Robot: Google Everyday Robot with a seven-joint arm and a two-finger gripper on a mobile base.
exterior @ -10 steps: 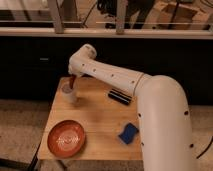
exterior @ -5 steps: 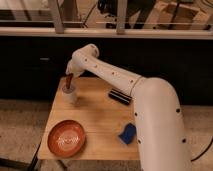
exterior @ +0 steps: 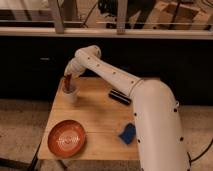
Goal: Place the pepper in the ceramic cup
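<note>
A white ceramic cup point(exterior: 70, 95) stands at the back left of the wooden table point(exterior: 100, 117). My gripper point(exterior: 67, 80) is directly over the cup, pointing down. It is opening to release a reddish-brown pepper point(exterior: 66, 83), and the pepper's lower end reaches the cup's mouth. My white arm runs from the lower right, across the table, to the cup.
An orange-red plate point(exterior: 66, 139) lies at the front left of the table. A blue object point(exterior: 127, 133) lies at the front right, beside my arm. A black oblong object point(exterior: 120, 96) lies at the back middle. A dark wall and a window rail are behind the table.
The gripper has shifted slightly left and come down over the cup. The pepper now hangs at the cup's mouth. Nothing else on the table has moved.
</note>
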